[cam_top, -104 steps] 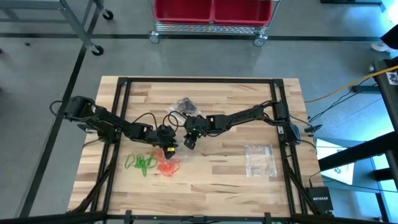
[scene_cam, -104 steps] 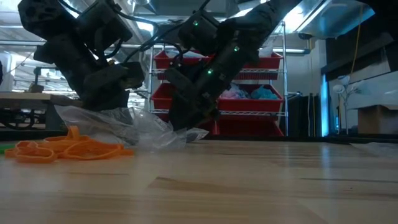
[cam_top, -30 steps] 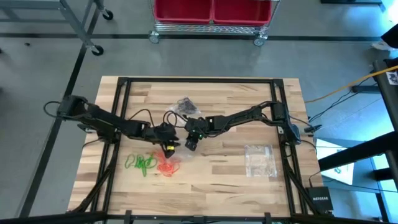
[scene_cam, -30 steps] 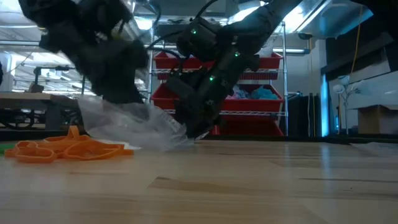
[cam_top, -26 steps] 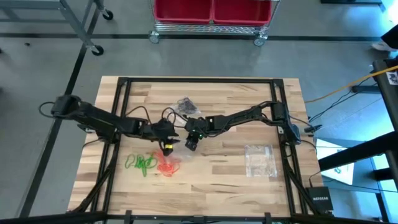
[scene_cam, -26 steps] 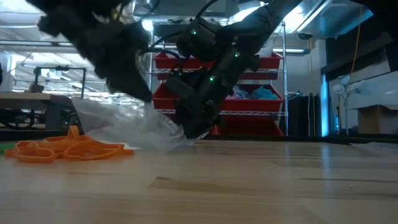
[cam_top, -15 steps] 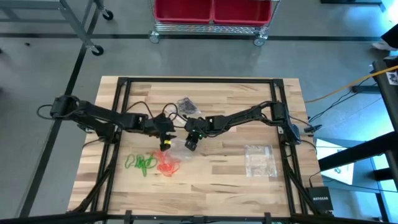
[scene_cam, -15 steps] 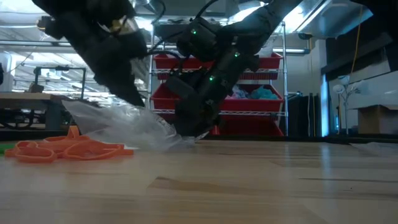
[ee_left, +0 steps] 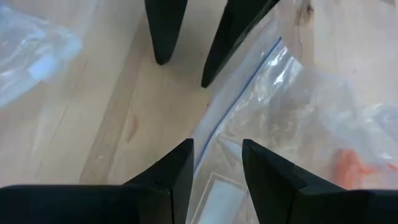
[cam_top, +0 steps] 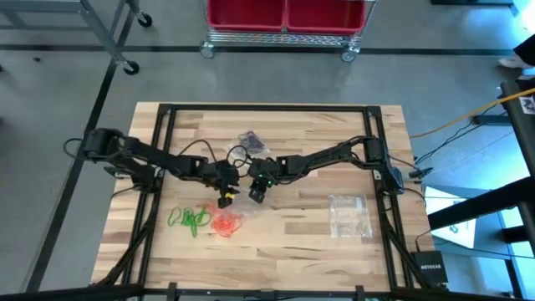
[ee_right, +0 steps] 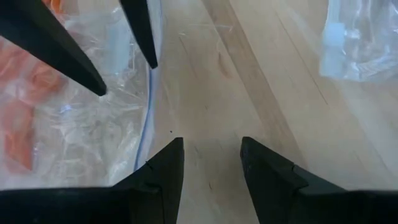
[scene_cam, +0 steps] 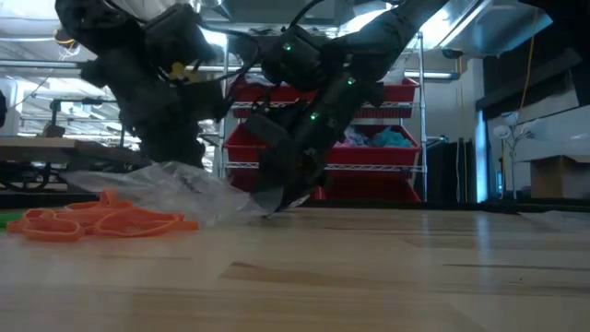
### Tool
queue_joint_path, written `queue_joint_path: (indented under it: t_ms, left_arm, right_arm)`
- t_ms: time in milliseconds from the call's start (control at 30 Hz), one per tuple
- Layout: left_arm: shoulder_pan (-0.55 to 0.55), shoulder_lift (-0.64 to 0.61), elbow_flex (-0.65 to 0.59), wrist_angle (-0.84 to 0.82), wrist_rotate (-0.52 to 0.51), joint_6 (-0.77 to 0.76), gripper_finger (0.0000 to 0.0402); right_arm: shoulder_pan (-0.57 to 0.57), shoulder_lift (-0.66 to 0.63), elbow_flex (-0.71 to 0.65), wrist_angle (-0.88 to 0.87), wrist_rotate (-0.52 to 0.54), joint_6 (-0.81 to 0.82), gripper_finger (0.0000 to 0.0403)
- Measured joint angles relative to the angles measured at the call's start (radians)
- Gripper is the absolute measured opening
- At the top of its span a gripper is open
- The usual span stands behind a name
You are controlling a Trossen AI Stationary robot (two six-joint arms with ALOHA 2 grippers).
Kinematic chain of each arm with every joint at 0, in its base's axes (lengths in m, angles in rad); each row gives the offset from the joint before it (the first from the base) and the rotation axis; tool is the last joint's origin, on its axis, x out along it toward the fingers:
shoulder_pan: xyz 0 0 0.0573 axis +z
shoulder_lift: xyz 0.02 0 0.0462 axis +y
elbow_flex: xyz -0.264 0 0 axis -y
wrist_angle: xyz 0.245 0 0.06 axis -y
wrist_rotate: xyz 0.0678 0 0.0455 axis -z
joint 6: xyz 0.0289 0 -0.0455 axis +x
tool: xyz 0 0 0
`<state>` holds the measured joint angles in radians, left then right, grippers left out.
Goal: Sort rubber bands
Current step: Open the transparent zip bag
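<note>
Centre of the high view: L gripper (cam_top: 226,196) and R gripper (cam_top: 256,189) nose to nose, just apart, over a clear plastic bag (scene_cam: 184,189) lying crumpled on the wooden table (cam_top: 318,242). Both released: fingers parted in each wrist view, nothing between them. L fingertips (ee_left: 180,165) straddling the bag's blue zip edge; R fingertips (ee_right: 169,163) over bare wood right beside that edge. Orange-red rubber bands (cam_top: 224,222) heaped lower left of centre, partly under the bag; green rubber bands (cam_top: 190,220) just left of them. Black rubber bands (cam_top: 250,142) in a bag, above centre. Second clear bag (cam_top: 349,215) lower right, well apart. Red bins (cam_top: 288,14) on a rack at top edge.
</note>
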<state>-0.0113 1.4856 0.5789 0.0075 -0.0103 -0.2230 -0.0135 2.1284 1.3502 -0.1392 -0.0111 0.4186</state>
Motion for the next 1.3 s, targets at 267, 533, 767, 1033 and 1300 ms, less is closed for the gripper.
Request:
queue_joint_path:
  t_ms: [267,533,767,1033,1300]
  left_arm:
    - [0.0,0.059,0.0,0.019,0.041,0.025,0.0129]
    - [0.0,0.163,0.005,0.111,0.12,0.017,0.0129]
    - [-0.001,0.173,0.008,0.123,0.121,0.043,0.0116]
    - [-0.004,0.176,0.007,0.118,0.107,0.043,0.0008]
    - [-0.059,0.048,0.005,0.007,-0.006,0.026,0.0]
  right_arm:
    - [0.0,0.0,0.0,0.003,0.0,0.0,0.0153]
    - [0.0,0.0,0.0,0.015,-0.001,0.003,0.0153]
    - [0.0,0.0,0.0,0.009,-0.001,0.0,0.0153]
    - [0.0,0.0,0.0,0.009,-0.001,-0.004,0.0153]
    - [0.001,-0.107,0.0,-0.07,-0.008,-0.033,0.0153]
